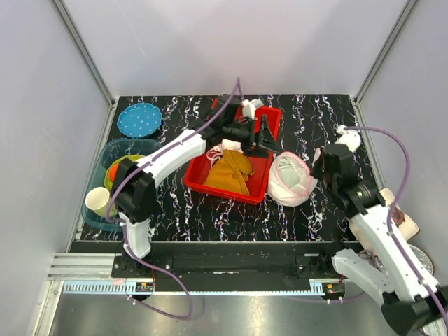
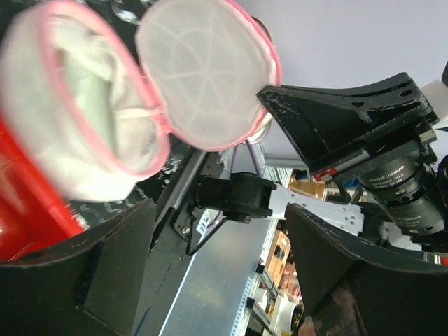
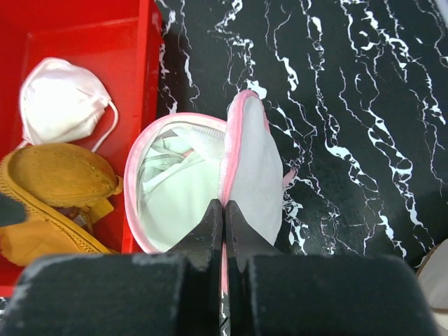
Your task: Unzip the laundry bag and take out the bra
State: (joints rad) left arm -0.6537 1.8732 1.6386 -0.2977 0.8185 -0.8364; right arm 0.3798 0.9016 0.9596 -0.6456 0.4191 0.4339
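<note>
The bag (image 1: 290, 178) lies on the surface (image 1: 315, 119) at about 3 o'clock from the red tray (image 1: 269, 115), its left rim against the tray's right wall. The unzipping looks done, or nearly so. In the right wrist view the pink-edged rim is parted for most of its round, and one mesh half stands up like a lid while the other lies open, facing up. The right hand (image 3: 224, 206) is closed tight on that raised half's pink edge, at 6 o'clock of the bag in that view, and holds it upright. The bra (image 3: 171, 189) seems not yet removed. Crumpled pale fabric with a hint of a pink strap fills the open half, and this is judged to be the bra, though its colour reads too washed out to be sure. The left hand (image 1: 260, 137) hangs over the tray's right wall, fingers spread wide with nothing between them, apart from the bag. In the tray lie a yellow cloth (image 1: 231, 173) at 6 o'clock and a small white piece (image 1: 222, 150) near the centre, neither touched by a hand. What is left, then, is reaching into the open half and lifting the garment clear while the lid is kept back.
</note>
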